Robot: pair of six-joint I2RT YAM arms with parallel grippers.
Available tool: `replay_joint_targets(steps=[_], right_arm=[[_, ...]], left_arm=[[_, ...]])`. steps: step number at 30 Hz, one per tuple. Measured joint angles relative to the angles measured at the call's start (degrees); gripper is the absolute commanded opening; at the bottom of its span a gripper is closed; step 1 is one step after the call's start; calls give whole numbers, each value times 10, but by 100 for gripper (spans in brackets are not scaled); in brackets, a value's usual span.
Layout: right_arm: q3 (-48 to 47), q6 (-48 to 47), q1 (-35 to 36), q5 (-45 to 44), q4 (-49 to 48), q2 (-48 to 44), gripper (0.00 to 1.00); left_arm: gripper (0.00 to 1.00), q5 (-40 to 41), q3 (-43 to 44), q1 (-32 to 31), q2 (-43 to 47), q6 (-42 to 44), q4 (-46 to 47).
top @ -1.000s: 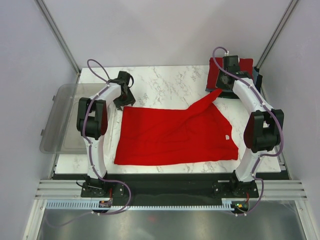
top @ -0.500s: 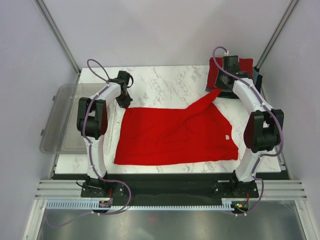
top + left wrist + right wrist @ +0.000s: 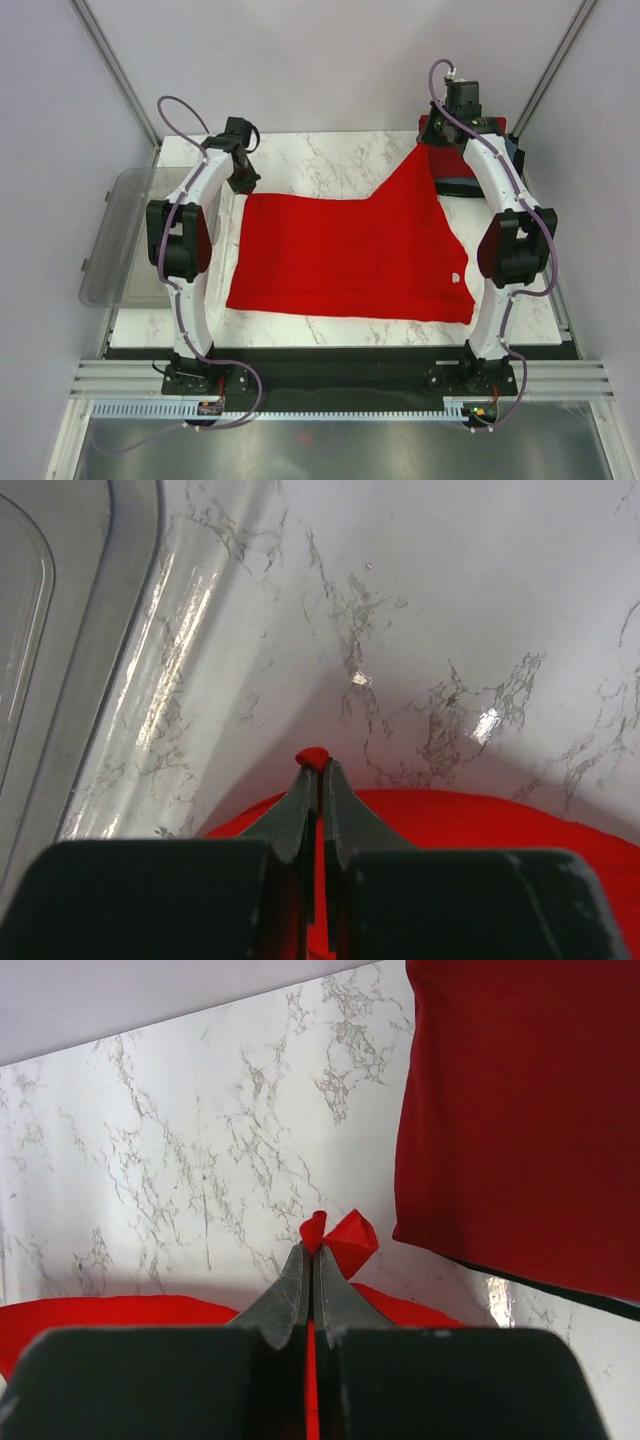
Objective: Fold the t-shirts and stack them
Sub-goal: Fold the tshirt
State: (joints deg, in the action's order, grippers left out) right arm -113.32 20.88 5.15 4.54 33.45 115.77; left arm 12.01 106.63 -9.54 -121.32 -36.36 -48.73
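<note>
Bearing 1 small white neck label (image 3: 455,277), unreadable: red t-shirt (image 3: 350,260)

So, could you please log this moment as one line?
left gripper: shut on spread red t-shirt, far-left corner | right gripper: shut on far-right corner | folded red t-shirt: far right

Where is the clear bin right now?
In the top view, the bin is on the far left, at the left edge of the table, left of the spread red shirt and not touching it.

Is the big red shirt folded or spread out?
Spread out: the red shirt lies open, far corners pinched by left gripper and right gripper.
</note>
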Motion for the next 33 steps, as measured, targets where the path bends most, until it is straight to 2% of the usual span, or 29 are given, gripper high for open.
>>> replay_joint_targets(steps=[7, 13, 20, 26, 33], right_arm=[[12, -1, 0, 15, 3, 1, 0], [107, -1, 0, 19, -5, -39, 0], [271, 0, 0, 19, -24, -176, 0], [373, 4, 0, 21, -44, -305, 0], [507, 12, 0, 20, -61, -406, 0]], left_arm=[[2, 0, 0, 5, 3, 0, -18], [2, 3, -38, 5, 23, 0, -21], [2, 3, -101, 5, 77, 9, -17], [2, -7, -169, 5, 130, 20, 10], [2, -21, -239, 4, 169, 28, 40]])
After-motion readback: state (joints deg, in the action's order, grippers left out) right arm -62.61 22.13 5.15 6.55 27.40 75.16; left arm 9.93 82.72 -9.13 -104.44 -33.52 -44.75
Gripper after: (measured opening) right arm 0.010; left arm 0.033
